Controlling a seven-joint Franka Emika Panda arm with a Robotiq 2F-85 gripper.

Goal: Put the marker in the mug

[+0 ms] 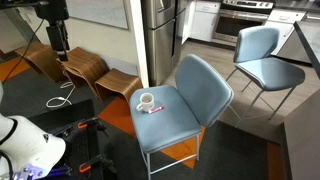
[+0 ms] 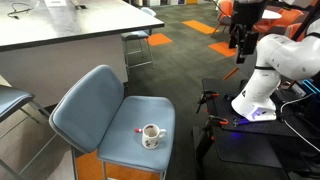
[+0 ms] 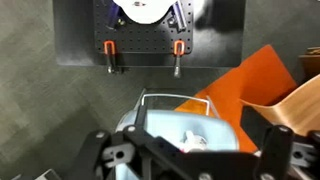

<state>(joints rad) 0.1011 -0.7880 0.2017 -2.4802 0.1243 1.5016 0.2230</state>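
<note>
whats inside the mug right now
Nothing sticks out of the mug; its dark bottom is visible. The marker lies outside, beside it on the chair seat.

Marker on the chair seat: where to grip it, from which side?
Take the marker mid-shaft from straight above, jaws across its thin width. It lies flat on the chair seat, so a side approach likely won't work. The mug sits close beside it; keep the grasp clear of it.
</note>
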